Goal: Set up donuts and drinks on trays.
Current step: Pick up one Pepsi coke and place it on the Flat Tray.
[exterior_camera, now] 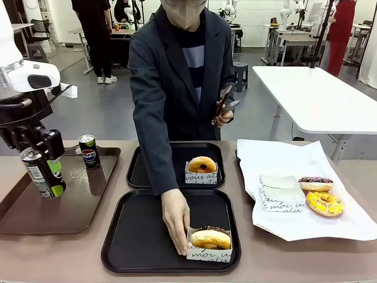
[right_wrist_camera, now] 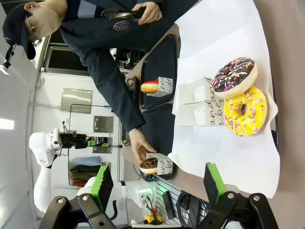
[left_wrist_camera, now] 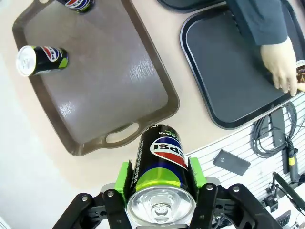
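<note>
One can [left_wrist_camera: 162, 157] clamped in the left gripper [left_wrist_camera: 160, 176] hangs at the brown tray [left_wrist_camera: 95, 86]'s handle edge; right gripper [right_wrist_camera: 158, 182] gapes empty

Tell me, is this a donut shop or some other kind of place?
Probably a robot lab playing donut shop, not a real one. A robot's left gripper holds a soda can, a bare white table stands farther back, and loose cables lie off to the side.

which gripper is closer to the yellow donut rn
right. the right gripper faces the yellow donut on the white paper, jaws open; the left gripper holds a can by the brown tray, across the table.
</note>
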Controlling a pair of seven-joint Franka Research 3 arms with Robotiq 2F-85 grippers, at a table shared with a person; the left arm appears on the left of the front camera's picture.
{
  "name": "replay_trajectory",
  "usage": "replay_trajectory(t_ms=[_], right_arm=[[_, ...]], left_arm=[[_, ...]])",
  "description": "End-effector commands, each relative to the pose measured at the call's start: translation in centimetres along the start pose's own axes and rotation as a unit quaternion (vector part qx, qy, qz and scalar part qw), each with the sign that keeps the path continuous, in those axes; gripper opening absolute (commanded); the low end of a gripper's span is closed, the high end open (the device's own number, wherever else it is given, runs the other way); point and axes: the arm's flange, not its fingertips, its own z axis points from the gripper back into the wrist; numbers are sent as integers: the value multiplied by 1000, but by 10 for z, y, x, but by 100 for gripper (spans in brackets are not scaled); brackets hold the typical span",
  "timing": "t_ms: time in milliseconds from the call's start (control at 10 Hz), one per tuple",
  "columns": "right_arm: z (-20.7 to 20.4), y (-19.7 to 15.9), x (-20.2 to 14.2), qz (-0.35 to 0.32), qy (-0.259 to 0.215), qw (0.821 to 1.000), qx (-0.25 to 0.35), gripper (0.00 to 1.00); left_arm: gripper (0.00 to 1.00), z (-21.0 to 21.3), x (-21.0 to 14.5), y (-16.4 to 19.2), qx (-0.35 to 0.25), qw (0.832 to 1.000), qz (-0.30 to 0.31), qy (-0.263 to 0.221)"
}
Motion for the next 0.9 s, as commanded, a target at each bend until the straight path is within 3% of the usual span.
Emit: replay_trajectory(t_ms=[0,500,800], right_arm=[[-1,-1,0,5,-5,1000,8,100],[-1,-1,0,5,-5,1000,8,100],[-1,-1,0,5,-5,1000,8,100]], left_arm=[[58,0,26,-1,-4,1000,1,0],[58,-17,134,-20,-8,999,23,22],[58,-54,194,-45,4,999,49,3]])
